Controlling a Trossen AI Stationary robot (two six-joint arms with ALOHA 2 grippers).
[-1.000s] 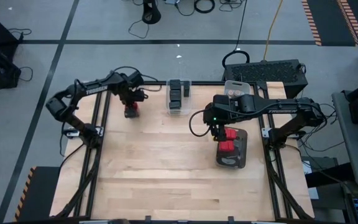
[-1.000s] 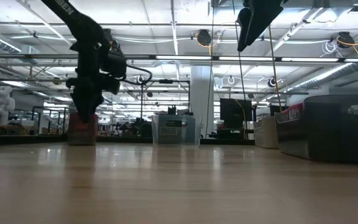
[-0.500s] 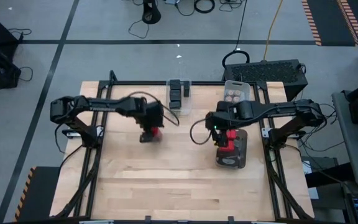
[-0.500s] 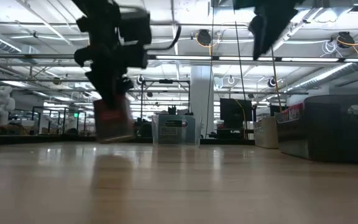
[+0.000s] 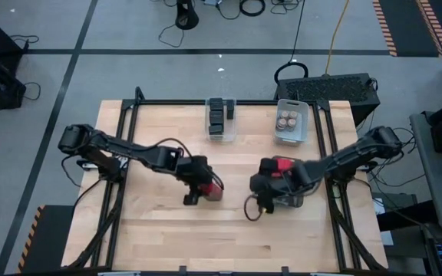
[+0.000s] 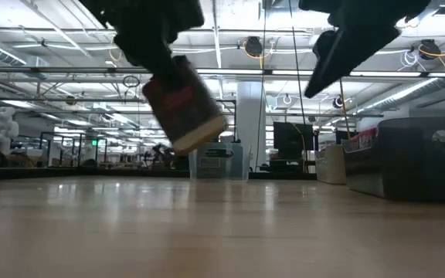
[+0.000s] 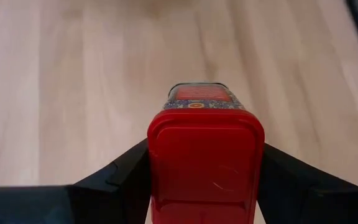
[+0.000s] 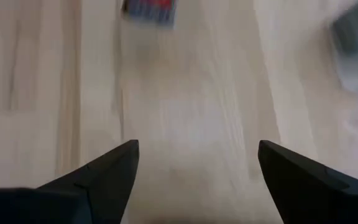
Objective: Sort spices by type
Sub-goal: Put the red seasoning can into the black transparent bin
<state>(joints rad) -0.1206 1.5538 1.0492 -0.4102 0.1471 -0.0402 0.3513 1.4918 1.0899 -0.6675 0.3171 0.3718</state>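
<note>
Your table [image 5: 159, 238] is a pale wooden plank top in a black frame. At twelve o'clock on it you have a clear bin [image 5: 220, 119] of dark tins. At about one o'clock sits a white bin [image 5: 291, 123] with round tan-topped jars. Toward three o'clock a dark bin [image 5: 288, 192] rests, holding red tins.

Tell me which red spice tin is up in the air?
The red tin gripped in the left pincer, tilted above the table's middle. The other red tins sit in the dark bin by the empty, open right pincer.
</note>
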